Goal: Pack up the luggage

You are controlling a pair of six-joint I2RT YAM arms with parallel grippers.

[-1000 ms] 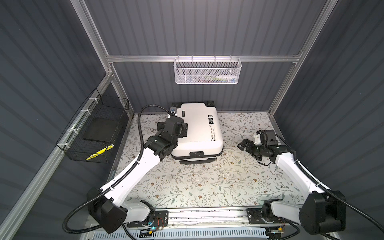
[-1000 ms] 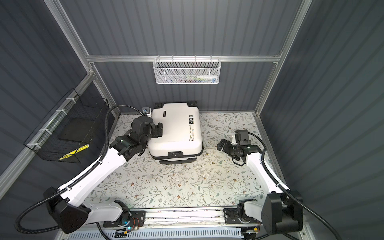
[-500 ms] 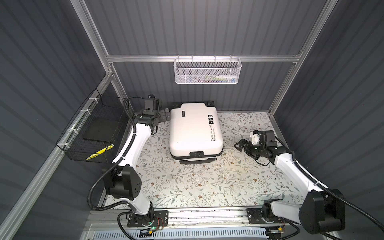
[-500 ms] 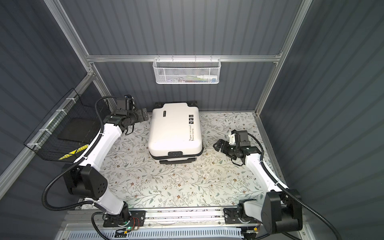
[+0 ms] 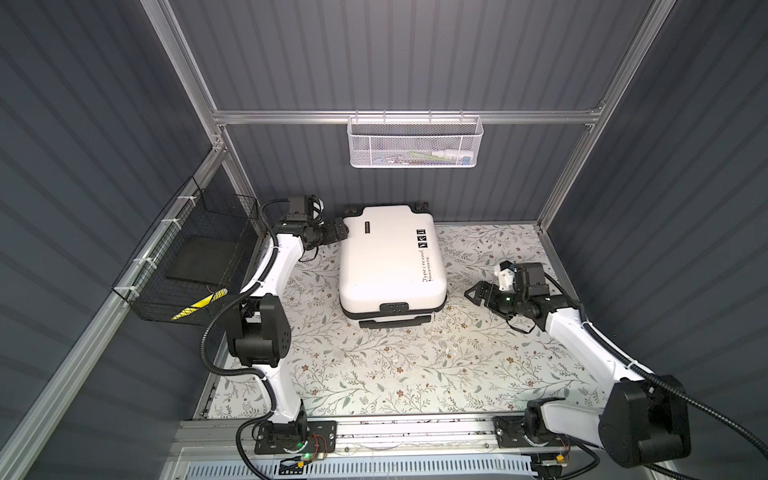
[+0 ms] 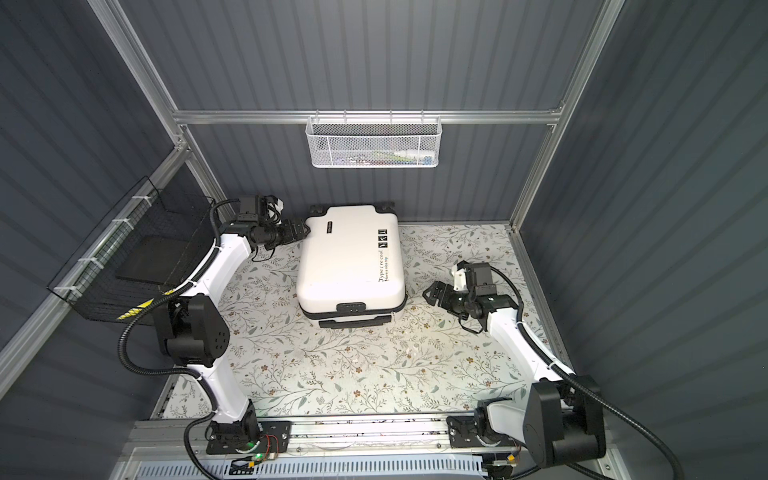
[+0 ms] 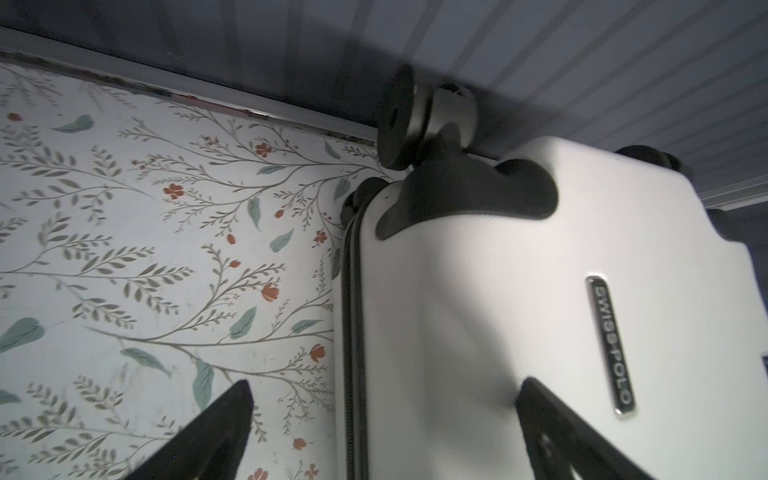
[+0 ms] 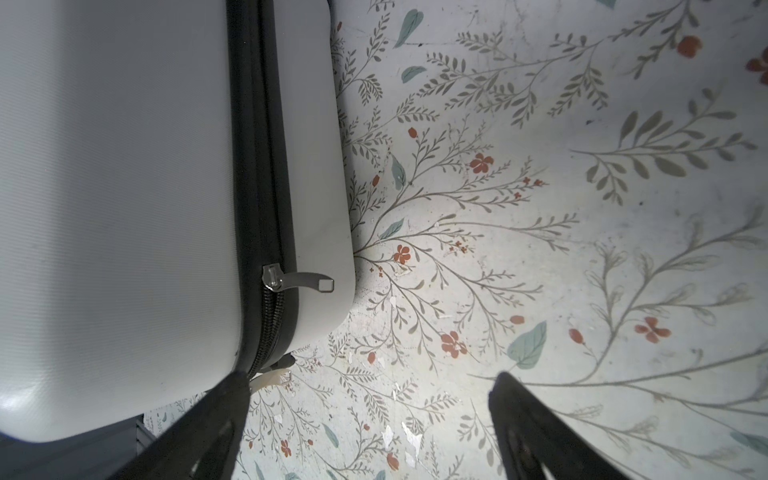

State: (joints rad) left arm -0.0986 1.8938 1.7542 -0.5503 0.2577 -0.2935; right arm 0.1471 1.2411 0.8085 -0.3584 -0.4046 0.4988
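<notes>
Toward the front of the flowered surface [image 5: 395, 365], on the right, the right jaws stand spread and empty. They are just beside the near right corner of the luggage [image 5: 390, 257] and apart from it in both top views. Only the right wrist view shows the silver zipper pull [image 8: 297, 282], lying on the shell at that corner.

The luggage lies flat and closed, mid-surface toward the back, with its black handle [image 5: 395, 322] facing front and its wheels toward the back wall. Its white hard shell has black zipper trim, with black text [image 6: 384, 270] and stickers along its right side.

At its far left corner the left jaws are spread, one over the shell and one over the surface. Only the left wrist view makes the brand plate [image 7: 611, 345] legible and shows a wheel [image 7: 397, 116] up close.

Beyond, a black wire basket [image 5: 166, 311] hangs on the left wall and a white mesh basket [image 5: 415, 145] on the back rail.
</notes>
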